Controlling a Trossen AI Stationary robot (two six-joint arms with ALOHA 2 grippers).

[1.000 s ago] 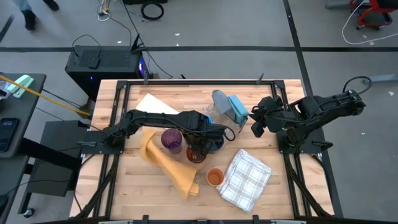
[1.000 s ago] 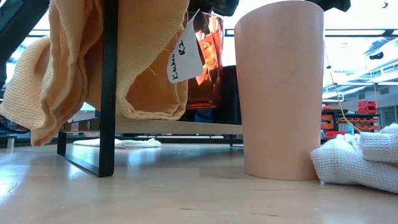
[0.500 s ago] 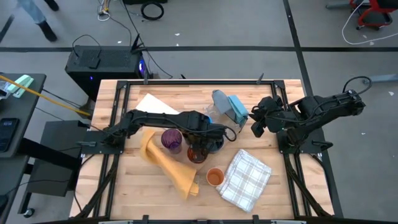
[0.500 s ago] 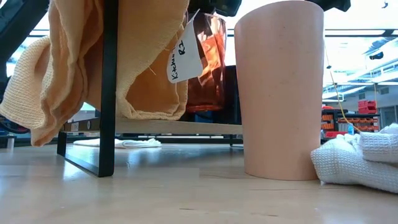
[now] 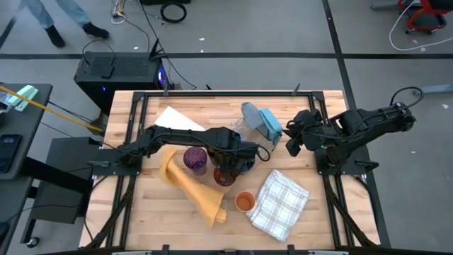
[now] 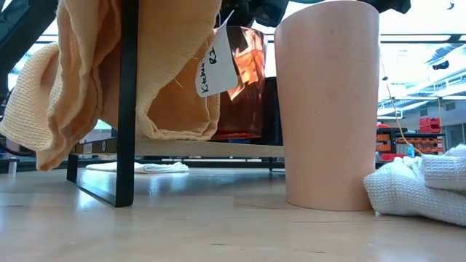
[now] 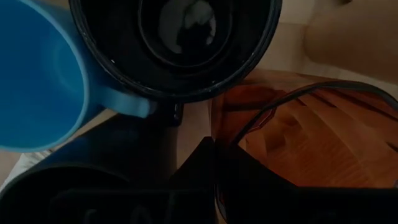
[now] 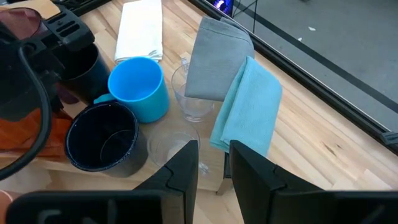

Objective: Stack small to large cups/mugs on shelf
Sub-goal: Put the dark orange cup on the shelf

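We are reaching our left gripper [image 5: 228, 168] over the middle of the table, fingers pinched on the rim of the red-tinted cup [image 6: 237, 84], which is standing just beside the dark navy mug [image 8: 102, 138] and the bright blue mug [image 8: 137, 87] on the shelf [image 6: 204, 148]. Our right gripper [image 5: 292, 145] is waiting at the table's right side with its fingers parted and holding nothing. The purple cup [image 5: 195, 159] is standing near the left gripper, and the orange cup [image 5: 244, 201] is sitting just beside the checked cloth [image 5: 282, 205].
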